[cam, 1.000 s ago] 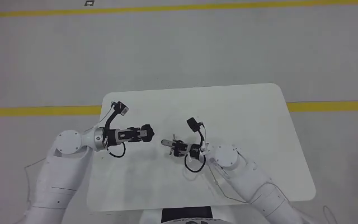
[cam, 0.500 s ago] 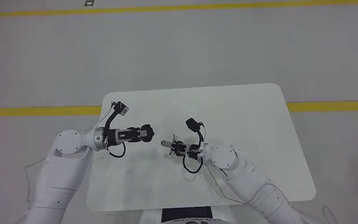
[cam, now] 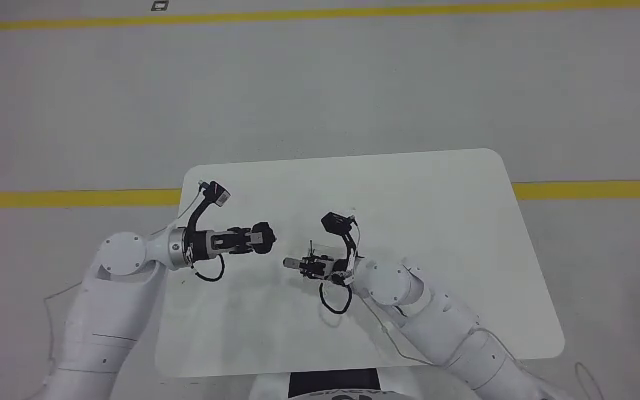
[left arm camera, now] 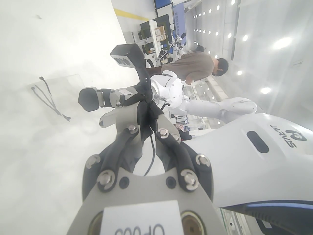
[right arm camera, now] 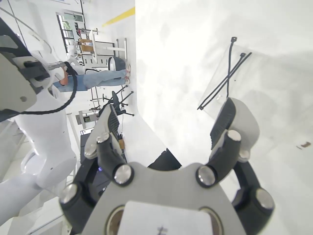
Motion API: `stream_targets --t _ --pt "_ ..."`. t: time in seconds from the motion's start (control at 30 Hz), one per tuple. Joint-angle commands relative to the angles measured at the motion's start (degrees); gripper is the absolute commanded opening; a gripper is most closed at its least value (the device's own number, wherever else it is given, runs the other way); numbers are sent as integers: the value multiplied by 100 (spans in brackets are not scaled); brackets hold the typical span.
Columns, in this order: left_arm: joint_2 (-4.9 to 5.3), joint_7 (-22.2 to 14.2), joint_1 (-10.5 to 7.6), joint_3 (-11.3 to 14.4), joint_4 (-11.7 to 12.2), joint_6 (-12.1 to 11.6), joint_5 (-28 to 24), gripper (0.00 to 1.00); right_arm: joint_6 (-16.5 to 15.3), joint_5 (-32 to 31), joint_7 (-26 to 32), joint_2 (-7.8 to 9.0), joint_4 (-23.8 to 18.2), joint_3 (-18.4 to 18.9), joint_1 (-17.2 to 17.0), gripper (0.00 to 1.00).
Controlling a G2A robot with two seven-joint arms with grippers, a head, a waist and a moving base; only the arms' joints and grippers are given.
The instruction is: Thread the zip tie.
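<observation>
Several black zip ties, crossed in an X on a clear sheet — two heads plain to see, exact count too close to call. Lying loose and flat, sheet and all, on the white table. Right there beside them, the right gripper: spread wide, black pads facing each other with bare table between. One pad overlapping the sheet's near corner in the right wrist view; hovering, not touching. Now across to the left gripper: fingers drawn tight together, linkage bars pinched in toward the middle in the left wrist view, any catch between the pads impossible to make out. From above, both grippers over the table's near left part, pointed straight at each other, tips near but apart, the left one a shade farther from the robot. From the left wrist, a head-on look at the right gripper, one dark pad forward, with its wrist camera riding on a curved black bracket; beyond that, the sheet again, ties crossed on it. Out past the table, grey floor, and two yellow lines running across it, one far off, one nearer and hidden in part by the table.
</observation>
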Motion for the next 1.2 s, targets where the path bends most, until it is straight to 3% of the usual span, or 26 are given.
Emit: stream_targets --t 0.0,0.2,1.0,1.17 --pt "0 0 0 0 0 0 0 0 55 -161 -152 3 40 -11 -20 100" --pt "0 0 0 0 0 0 0 0 372 -555 -300 -22 25 -128 41 100" --pt "0 0 0 0 0 0 0 0 327 -846 -384 -98 342 -299 176 100" --pt "0 0 0 0 0 0 0 0 124 -773 -495 -105 426 -250 113 100"
